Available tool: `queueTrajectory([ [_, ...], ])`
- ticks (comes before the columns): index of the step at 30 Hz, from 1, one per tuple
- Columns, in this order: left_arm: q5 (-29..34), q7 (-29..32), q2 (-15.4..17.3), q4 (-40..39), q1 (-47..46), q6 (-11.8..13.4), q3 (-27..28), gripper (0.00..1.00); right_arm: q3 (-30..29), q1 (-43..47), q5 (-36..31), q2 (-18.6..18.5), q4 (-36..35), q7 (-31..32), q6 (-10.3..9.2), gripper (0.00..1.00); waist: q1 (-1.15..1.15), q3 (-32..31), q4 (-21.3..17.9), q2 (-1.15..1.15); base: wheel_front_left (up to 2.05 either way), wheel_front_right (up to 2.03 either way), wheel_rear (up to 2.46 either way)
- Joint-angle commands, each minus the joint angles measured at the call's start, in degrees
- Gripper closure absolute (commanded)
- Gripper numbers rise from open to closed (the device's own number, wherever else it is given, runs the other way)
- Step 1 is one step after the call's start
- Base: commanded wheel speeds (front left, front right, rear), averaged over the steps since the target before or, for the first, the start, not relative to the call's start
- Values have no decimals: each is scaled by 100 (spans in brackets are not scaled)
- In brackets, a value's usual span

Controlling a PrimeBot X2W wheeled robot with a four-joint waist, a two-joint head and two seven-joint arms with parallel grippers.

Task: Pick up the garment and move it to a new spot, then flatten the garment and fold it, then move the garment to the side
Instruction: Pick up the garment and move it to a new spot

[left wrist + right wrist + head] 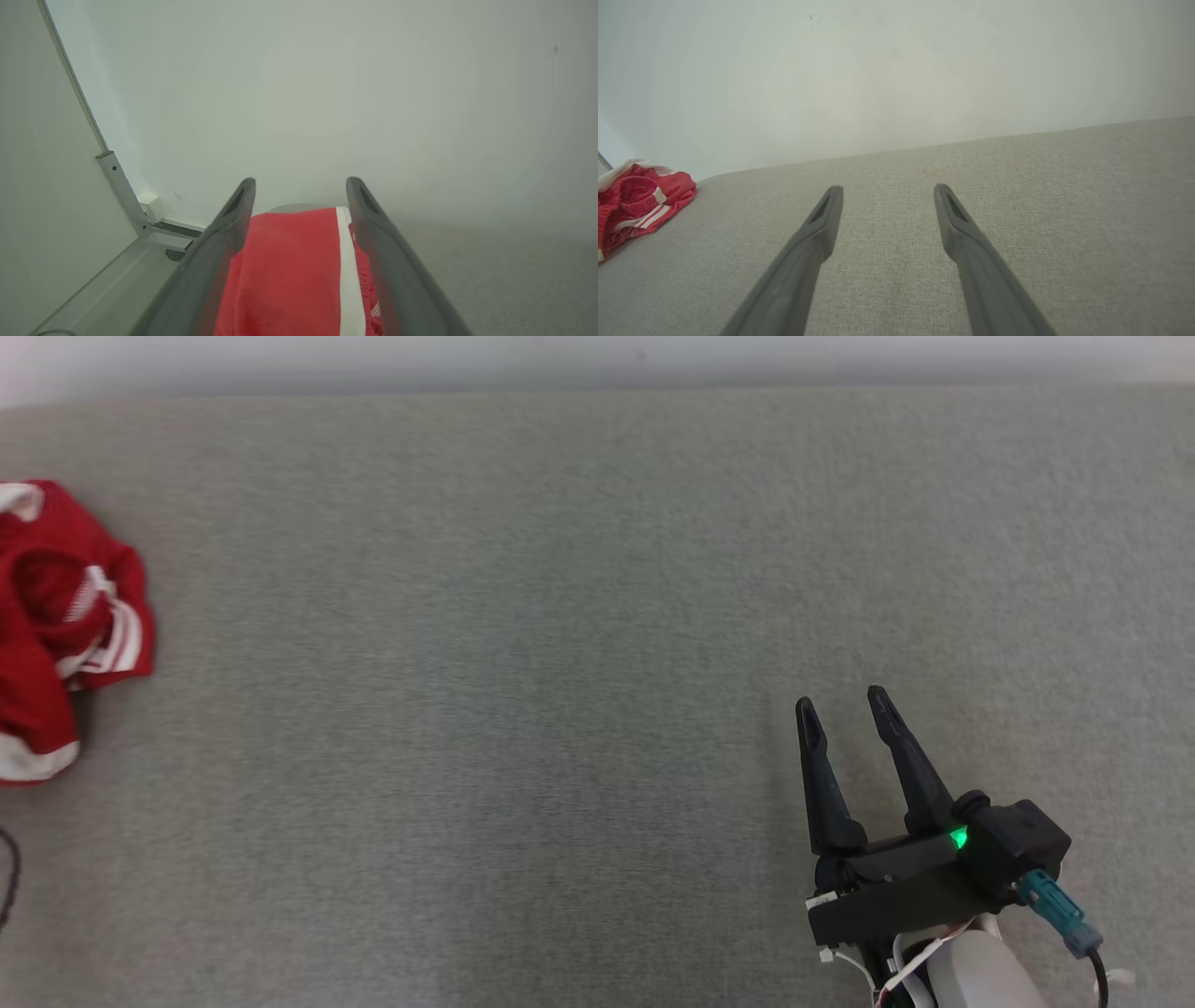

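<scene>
Right gripper — 2 dark fingers.

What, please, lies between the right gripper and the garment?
Only bare grey surface, in the head view, from the right gripper to the garment.

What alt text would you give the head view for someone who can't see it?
A crumpled red garment with white trim lies on a grey fabric surface at the view's left edge. The right claw sits at the lower right, open and empty, well apart from it.
</scene>
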Motion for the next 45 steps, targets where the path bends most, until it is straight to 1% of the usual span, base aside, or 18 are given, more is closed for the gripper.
queueTrajectory([
  [1,-37,60,60,67,-95,8,-14,0,-5,-91,42,-2,-17,-13,-12,0,-2,435,-438,-1,0,0,0],
  [3,-128,238,175,285,-177,8,-42,0,-10,-98,40,-1,-28,-13,-12,0,-2,461,-473,-1,0,0,0],
  [4,-172,366,297,447,-225,8,-112,0,-27,-88,41,-1,-27,-13,-12,0,-2,462,-487,-1,0,0,0],
  [10,-369,894,480,1050,-309,10,-319,0,-103,-33,0,-1,-31,-13,-12,0,-2,401,-431,-1,0,0,0],
  [12,-480,1169,496,1284,-319,10,-410,0,-126,-28,-20,-1,-25,-13,-12,0,-2,369,-395,-1,0,0,0],
  [15,-553,1411,522,1531,-366,11,-518,0,-137,-12,-40,-1,-6,-13,-12,0,-2,315,-351,-1,0,0,0],
  [20,-427,1858,580,1878,-428,30,-774,0,-128,4,-53,-1,25,-13,-12,0,-2,240,-326,-1,0,0,0],
  [24,-410,2166,554,2081,-491,73,-888,0,-128,12,-59,-1,42,-13,-12,0,-2,195,-339,-1,0,0,0],
  [25,-386,2194,559,2107,-502,94,-919,33,-129,27,-62,-2,33,-13,-12,0,-2,185,-342,-1,0,0,0],
  [26,-375,2140,562,2094,-517,112,-930,100,-136,42,-64,-2,27,-13,-12,0,-2,173,-344,-1,0,0,0],
  [28,-334,2116,550,2115,-513,138,-978,100,-155,57,-78,-2,27,-13,-12,0,-2,146,-341,-1,0,0,0],
  [31,-305,1908,580,2054,-544,154,-1000,100,-208,116,-81,-1,39,-13,-12,0,-2,90,-304,-1,0,0,0],
  [33,-312,1696,589,1963,-577,161,-983,100,-255,155,-100,-2,54,-13,-12,0,-2,42,-261,-1,0,0,0],
  [37,-188,1151,706,1693,-651,155,-1029,100,-270,207,-127,-1,76,-13,-12,0,-2,-101,-153,-1,0,0,0],
  [38,-188,1151,706,1693,-651,155,-1029,100,-270,207,-127,-1,76,-13,-12,0,-2,-101,-153,-1,0,0,0],
  [45,-250,475,682,862,-807,170,-971,100,-241,354,-96,-1,122,-13,-12,0,-2,-399,-36,-1,0,0,0],
])
